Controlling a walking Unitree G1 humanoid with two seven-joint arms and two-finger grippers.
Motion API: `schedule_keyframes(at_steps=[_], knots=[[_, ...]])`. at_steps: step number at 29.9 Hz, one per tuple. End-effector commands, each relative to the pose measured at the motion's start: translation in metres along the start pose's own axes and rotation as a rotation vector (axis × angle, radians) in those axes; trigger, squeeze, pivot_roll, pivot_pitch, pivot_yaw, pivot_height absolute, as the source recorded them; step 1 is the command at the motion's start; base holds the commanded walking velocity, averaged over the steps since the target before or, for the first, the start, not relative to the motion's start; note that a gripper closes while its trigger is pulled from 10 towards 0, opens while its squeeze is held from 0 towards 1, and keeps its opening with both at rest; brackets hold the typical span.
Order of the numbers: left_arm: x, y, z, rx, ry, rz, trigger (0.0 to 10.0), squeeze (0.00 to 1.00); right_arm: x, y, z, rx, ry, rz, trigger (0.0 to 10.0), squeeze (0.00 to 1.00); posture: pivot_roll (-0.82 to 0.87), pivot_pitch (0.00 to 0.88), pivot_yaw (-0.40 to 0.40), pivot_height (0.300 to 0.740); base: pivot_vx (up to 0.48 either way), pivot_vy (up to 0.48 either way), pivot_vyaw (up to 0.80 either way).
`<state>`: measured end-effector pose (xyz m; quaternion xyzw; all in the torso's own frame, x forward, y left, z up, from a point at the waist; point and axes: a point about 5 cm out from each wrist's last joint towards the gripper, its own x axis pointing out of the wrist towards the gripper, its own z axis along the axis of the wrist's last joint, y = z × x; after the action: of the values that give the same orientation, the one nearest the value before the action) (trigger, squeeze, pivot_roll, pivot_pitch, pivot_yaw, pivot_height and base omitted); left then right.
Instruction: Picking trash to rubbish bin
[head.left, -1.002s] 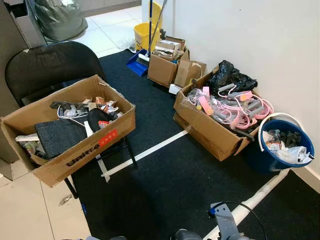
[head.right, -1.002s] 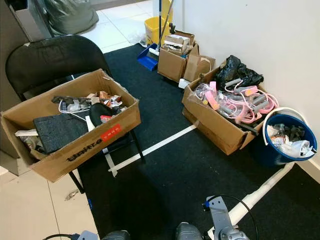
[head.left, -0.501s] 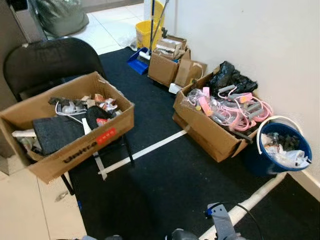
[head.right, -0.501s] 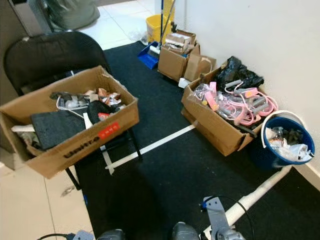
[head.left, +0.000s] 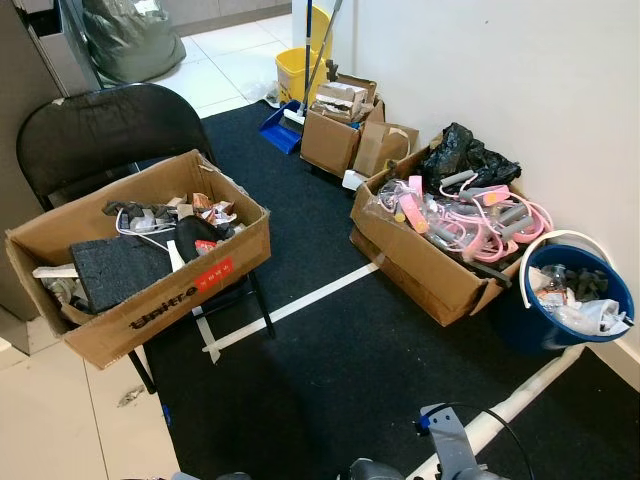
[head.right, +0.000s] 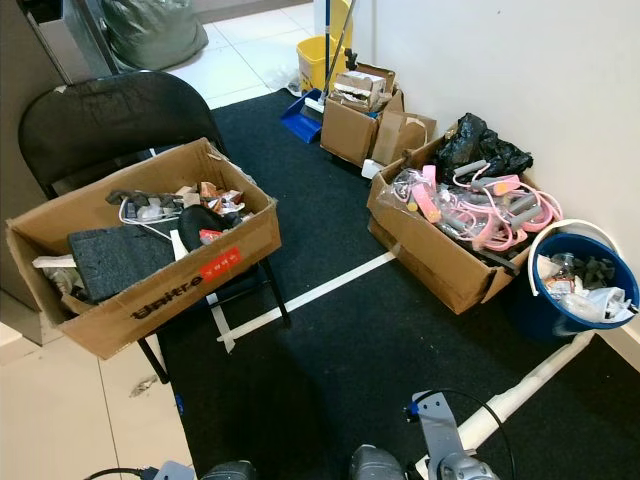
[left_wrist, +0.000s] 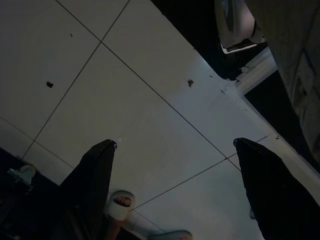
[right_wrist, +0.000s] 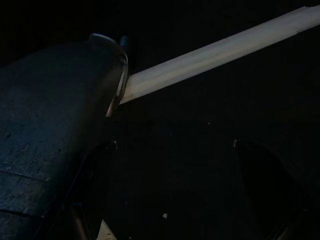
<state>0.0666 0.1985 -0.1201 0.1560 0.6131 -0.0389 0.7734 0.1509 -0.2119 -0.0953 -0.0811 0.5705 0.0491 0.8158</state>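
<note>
Your left gripper (left_wrist: 175, 150) hangs with jaws apart over pale floor tiles (left_wrist: 125, 100), your right gripper (right_wrist: 172, 150) likewise apart over dark carpet, while the trash-filled blue bucket (head.left: 575, 300) sits beside the wall at your right.

A cardboard box (head.left: 150, 290) resting on a black folding chair (head.left: 110, 130), at about ten o'clock in the head view, carries the one legible marking: the brand name "Unitree" printed in black along its front side. Just beside that word sits a red label (head.left: 213, 270) whose white characters are too small to read.
</note>
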Motion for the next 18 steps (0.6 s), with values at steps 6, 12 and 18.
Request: schedule_keyframes(at_steps=[6, 12, 18], knots=[[0.0005, -0.0085, 0.0136, -0.007, -0.051, -0.033, 10.0, 0.00, 0.0005, 0.0037, -0.0043, 0.012, 0.015, 0.011, 10.0, 0.00, 0.05, 0.068, -0.026, 0.740, 0.000, -0.320, 0.00], [0.0005, -0.0076, 0.0130, -0.006, -0.049, -0.026, 10.0, 0.00, 0.0006, 0.0044, -0.0042, 0.015, 0.016, 0.014, 10.0, 0.00, 0.05, 0.070, -0.024, 0.740, 0.000, 0.000, 0.00], [0.0005, -0.0078, 0.0127, -0.004, -0.047, -0.030, 10.0, 0.00, 0.0007, 0.0046, -0.0030, 0.016, 0.014, 0.015, 10.0, 0.00, 0.05, 0.070, -0.024, 0.740, 0.000, 0.000, 0.00]])
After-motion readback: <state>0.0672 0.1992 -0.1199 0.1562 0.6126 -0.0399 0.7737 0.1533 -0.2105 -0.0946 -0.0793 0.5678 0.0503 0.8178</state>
